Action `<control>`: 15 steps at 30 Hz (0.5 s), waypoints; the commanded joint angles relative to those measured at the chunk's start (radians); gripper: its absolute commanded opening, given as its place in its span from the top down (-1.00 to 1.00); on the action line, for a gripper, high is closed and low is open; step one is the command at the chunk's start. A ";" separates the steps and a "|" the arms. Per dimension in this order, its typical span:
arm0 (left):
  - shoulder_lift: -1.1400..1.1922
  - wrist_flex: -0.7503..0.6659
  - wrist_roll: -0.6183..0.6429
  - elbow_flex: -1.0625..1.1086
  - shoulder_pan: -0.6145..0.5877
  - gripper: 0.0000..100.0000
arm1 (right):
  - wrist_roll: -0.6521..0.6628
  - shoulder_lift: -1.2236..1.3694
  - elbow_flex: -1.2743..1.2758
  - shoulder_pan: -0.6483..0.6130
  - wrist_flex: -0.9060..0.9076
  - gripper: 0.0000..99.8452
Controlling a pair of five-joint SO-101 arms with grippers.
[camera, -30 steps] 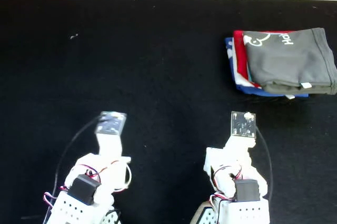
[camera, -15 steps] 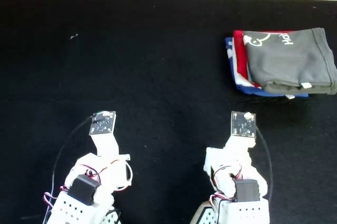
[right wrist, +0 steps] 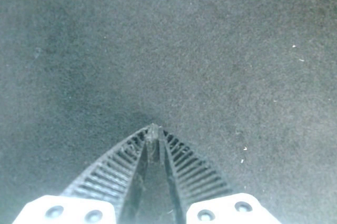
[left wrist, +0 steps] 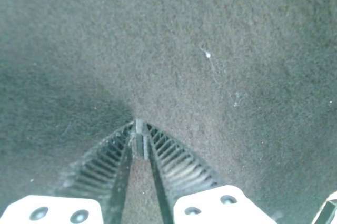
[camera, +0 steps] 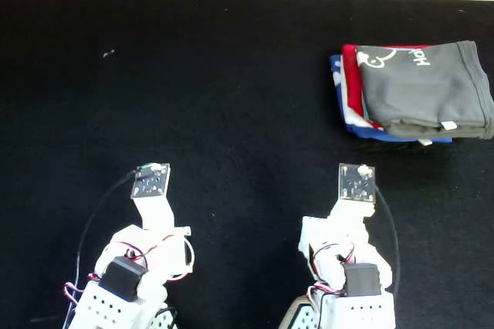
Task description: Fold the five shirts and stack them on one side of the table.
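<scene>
A stack of folded shirts [camera: 413,91] lies at the table's far right, a grey one on top over red, white and blue layers. Both arms rest folded near the front edge. The left arm's wrist [camera: 182,247] is at the front left; its gripper [left wrist: 138,129] is shut with nothing in it, tips just above the black cloth. The right arm's wrist [camera: 356,182] is at the front right; its gripper [right wrist: 153,132] is likewise shut on nothing over bare cloth.
A black cloth [camera: 216,82] covers the table up to a white wall at the back. Small lint specks [left wrist: 208,54] lie on the cloth in the left wrist view.
The left arm's wrist turned between one second ago and half a second ago. Since then nothing moved. The right arm and the stack stayed still.
</scene>
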 commanded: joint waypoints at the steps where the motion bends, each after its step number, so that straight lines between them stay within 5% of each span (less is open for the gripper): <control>1: 0.004 0.009 0.009 0.012 0.015 0.98 | -0.011 -0.012 0.130 -0.005 0.002 0.99; 12: 0.004 0.009 0.008 0.012 0.001 0.98 | -0.011 -0.012 0.130 -0.005 0.002 0.99; 15: 0.004 0.009 0.008 0.012 -0.090 0.98 | -0.011 -0.012 0.130 -0.005 0.002 0.99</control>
